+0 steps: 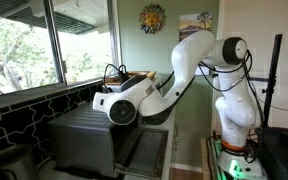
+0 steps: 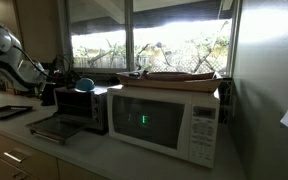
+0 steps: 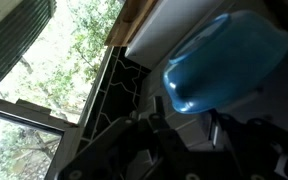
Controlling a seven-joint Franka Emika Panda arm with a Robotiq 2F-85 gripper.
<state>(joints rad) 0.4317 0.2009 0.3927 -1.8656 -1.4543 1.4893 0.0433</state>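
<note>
A blue bowl [image 3: 224,58] fills the upper right of the wrist view, its rounded edge just past my fingertips. My gripper [image 3: 186,118] is open: the two dark fingers [image 3: 157,108] stand apart, and neither visibly presses on the bowl. In an exterior view the blue bowl [image 2: 84,84] rests on top of a toaster oven [image 2: 82,108], with my gripper [image 2: 63,73] right beside it at the end of the arm. The white arm [image 1: 169,85] reaches over the toaster oven [image 1: 84,130] toward the window; the fingers are hidden there.
The toaster oven's door [image 2: 52,128] hangs open over the counter. A white microwave [image 2: 169,122] stands next to it with a flat basket [image 2: 179,74] on top. A window [image 1: 44,40] and black tiled backsplash [image 3: 114,95] lie close behind.
</note>
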